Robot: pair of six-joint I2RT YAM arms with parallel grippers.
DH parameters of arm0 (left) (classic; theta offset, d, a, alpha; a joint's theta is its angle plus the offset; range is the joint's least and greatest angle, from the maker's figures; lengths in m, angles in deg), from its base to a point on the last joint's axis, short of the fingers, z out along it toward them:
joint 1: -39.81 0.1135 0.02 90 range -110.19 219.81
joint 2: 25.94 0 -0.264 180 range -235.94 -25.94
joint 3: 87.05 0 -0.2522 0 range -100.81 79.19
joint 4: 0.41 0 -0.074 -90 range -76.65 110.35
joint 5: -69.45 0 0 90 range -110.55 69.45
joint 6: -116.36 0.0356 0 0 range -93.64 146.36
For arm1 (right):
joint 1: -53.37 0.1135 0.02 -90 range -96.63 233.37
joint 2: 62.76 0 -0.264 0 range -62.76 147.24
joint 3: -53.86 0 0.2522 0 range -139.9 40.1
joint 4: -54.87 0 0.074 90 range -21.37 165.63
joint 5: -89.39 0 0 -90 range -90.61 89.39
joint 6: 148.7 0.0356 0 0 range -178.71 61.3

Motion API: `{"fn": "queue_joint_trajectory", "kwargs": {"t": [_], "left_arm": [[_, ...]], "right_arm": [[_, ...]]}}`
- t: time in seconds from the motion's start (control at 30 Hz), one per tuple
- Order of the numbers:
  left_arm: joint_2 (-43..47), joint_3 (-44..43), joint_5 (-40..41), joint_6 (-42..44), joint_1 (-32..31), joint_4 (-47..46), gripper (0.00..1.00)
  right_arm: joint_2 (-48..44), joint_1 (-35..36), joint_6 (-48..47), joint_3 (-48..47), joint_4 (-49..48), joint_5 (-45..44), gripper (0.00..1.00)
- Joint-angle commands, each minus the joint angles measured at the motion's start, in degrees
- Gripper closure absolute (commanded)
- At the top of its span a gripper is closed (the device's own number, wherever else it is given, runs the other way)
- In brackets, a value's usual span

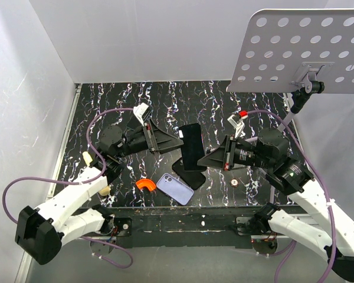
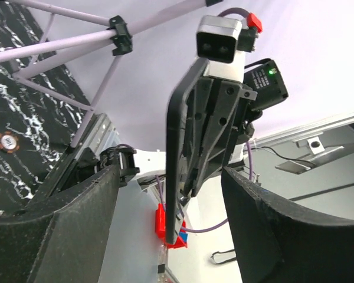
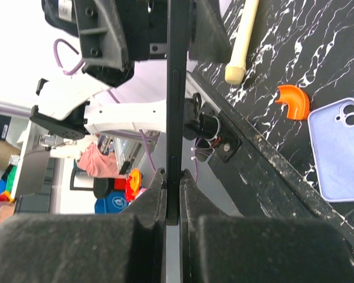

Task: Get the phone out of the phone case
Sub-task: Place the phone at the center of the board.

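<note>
A black phone (image 1: 192, 146) is held upright above the table, clamped at its edge by my right gripper (image 1: 206, 159). In the right wrist view the phone (image 3: 174, 106) stands edge-on with my right gripper (image 3: 173, 194) shut flat on both its faces. My left gripper (image 1: 178, 140) is open at the phone's left side. In the left wrist view the phone (image 2: 177, 147) stands edge-on in the gap of my left gripper (image 2: 171, 236), touching neither finger. The empty lilac phone case (image 1: 175, 188) lies flat near the front edge, and also shows in the right wrist view (image 3: 341, 150).
A flat black shape (image 1: 189, 175) lies on the table under the held phone. An orange curved piece (image 1: 145, 184) sits left of the case. A small brown disc (image 1: 233, 183) lies front right. Cream pieces (image 1: 87, 157) lie at the left. A perforated metal plate (image 1: 307, 47) overhangs back right.
</note>
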Motion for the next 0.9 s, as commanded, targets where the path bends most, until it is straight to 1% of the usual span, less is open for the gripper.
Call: {"fn": "queue_joint_trajectory", "kwargs": {"t": [0.0, 0.1, 0.2, 0.3, 0.4, 0.6, 0.67, 0.7, 0.77, 0.8, 0.83, 0.87], "left_arm": [[-1.4, -2.6, 4.1, -4.4, -2.7, -8.7, 0.37], [-2.0, -2.1, 5.0, -5.2, -3.7, -10.7, 0.49], [-1.9, -1.0, 6.5, -6.1, -4.3, -12.4, 0.53], [-2.5, -1.3, 6.8, -6.4, -4.2, -13.4, 0.55], [-3.9, -1.6, 6.3, -7.5, -4.3, -16.4, 0.63], [-7.7, -2.8, 5.2, -8.8, -4.2, -19.2, 0.77], [-8.6, -3.6, 4.2, -8.4, -4.1, -19.8, 0.89], [-8.9, -4.2, 3.1, -7.3, -3.7, -18.6, 0.99], [-8.6, -6.1, 1.6, -3.1, -2.0, -11.5, 1.0], [-8.2, -7.2, 0.4, -0.1, -0.6, -6.0, 1.0], [-7.7, -8.8, -0.5, 5.1, 0.8, 0.8, 1.0], [-7.5, -12.6, -1.3, 12.2, 2.6, 10.4, 1.0]], "right_arm": [[-0.2, 0.2, 2.3, -0.2, -10.4, -4.0, 0.99], [-0.3, 0.2, 2.6, 0.0, -10.4, -5.7, 0.99], [-0.3, 0.2, 3.9, 1.4, -13.0, -6.3, 0.99], [0.8, 0.3, 4.5, 1.7, -13.5, -5.8, 0.99], [0.5, 0.3, 4.9, 2.7, -14.8, -6.5, 0.99], [2.2, 0.3, 5.8, 3.1, -16.5, -5.4, 0.99], [2.5, 0.4, 6.1, 3.5, -16.6, -5.1, 0.99], [2.6, 0.4, 5.6, 3.4, -16.2, -5.0, 0.93], [2.8, 0.3, 3.9, 2.2, -11.9, -5.8, 0.6], [2.8, 0.4, 2.3, 1.4, -8.0, -6.7, 0.53], [2.6, 0.4, 0.6, 0.2, -4.4, -8.2, 0.38], [2.4, 0.4, -1.2, -0.6, -0.2, -10.0, 0.28]]}}
